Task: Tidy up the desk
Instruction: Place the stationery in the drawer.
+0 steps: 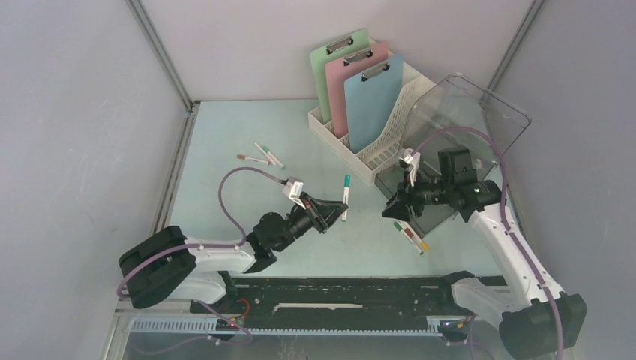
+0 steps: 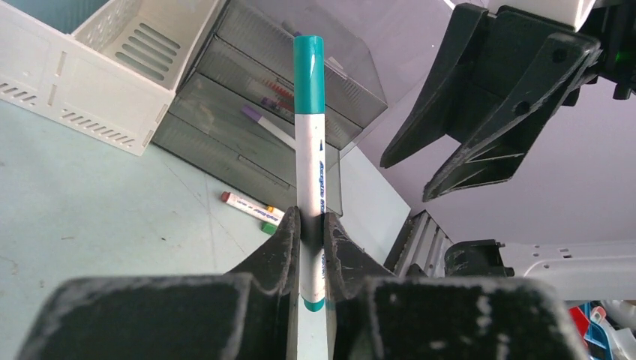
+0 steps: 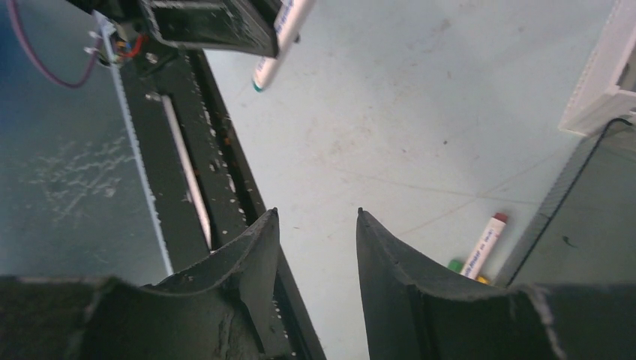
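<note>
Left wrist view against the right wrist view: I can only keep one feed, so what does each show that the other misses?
Only the left wrist view shows the drawers with a purple-capped marker inside, and the right gripper from outside, jaws apart. Only the right wrist view shows a long stretch of the black rail along the near edge of the desk. Both show the teal-capped marker pinched in the left gripper, the desk, and a red-capped marker lying on it beside the drawers.
</note>
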`<state>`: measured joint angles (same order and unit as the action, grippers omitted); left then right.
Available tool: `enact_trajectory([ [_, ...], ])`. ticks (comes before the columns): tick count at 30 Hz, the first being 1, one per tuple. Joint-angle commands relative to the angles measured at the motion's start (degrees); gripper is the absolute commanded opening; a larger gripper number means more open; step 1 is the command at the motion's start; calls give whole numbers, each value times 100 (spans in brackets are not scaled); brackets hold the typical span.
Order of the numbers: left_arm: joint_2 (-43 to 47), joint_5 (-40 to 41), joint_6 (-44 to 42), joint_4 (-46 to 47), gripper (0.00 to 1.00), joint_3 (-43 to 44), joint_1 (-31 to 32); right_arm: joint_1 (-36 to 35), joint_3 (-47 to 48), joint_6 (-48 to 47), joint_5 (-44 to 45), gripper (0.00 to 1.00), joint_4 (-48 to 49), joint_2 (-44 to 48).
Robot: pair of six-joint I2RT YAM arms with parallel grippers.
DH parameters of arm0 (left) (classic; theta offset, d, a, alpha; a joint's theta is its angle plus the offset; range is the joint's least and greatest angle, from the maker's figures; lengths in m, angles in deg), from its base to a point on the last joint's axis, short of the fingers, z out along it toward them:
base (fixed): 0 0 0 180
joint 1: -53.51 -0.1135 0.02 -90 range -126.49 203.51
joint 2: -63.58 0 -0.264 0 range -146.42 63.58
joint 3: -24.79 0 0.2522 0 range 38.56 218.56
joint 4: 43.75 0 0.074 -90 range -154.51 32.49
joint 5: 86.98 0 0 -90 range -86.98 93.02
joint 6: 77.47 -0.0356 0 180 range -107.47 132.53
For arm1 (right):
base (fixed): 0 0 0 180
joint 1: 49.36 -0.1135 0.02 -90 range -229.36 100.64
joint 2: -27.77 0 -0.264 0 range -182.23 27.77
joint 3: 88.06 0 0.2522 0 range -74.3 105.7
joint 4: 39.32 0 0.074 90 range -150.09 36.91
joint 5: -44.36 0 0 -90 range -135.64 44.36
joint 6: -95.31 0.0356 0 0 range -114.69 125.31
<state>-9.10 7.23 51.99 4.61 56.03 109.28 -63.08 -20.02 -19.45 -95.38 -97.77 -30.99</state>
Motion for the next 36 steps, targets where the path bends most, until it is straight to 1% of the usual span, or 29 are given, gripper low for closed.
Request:
enact_trajectory([
  [1, -347, 521, -125, 785, 0, 314, 267, 227, 232, 234, -892, 51, -36, 174],
  [10, -1006, 656, -158, 996, 0, 873, 681, 286, 232, 1037, -1153, 56, 358, 149],
  [14, -1233, 690, -158, 1059, 0, 1058, 820, 272, 215, 1210, -1276, 59, 444, 146],
  [19, -1439, 692, -173, 1084, 0, 1271, 986, 255, 181, 1310, -1112, 59, 545, 159],
  [27, -1567, 679, -239, 1085, 0, 1424, 1127, 288, 137, 1541, -610, 59, 769, 195],
  [36, -1770, 507, -223, 1082, 0, 1610, 1182, 309, 36, 1761, -725, 59, 1002, 315],
])
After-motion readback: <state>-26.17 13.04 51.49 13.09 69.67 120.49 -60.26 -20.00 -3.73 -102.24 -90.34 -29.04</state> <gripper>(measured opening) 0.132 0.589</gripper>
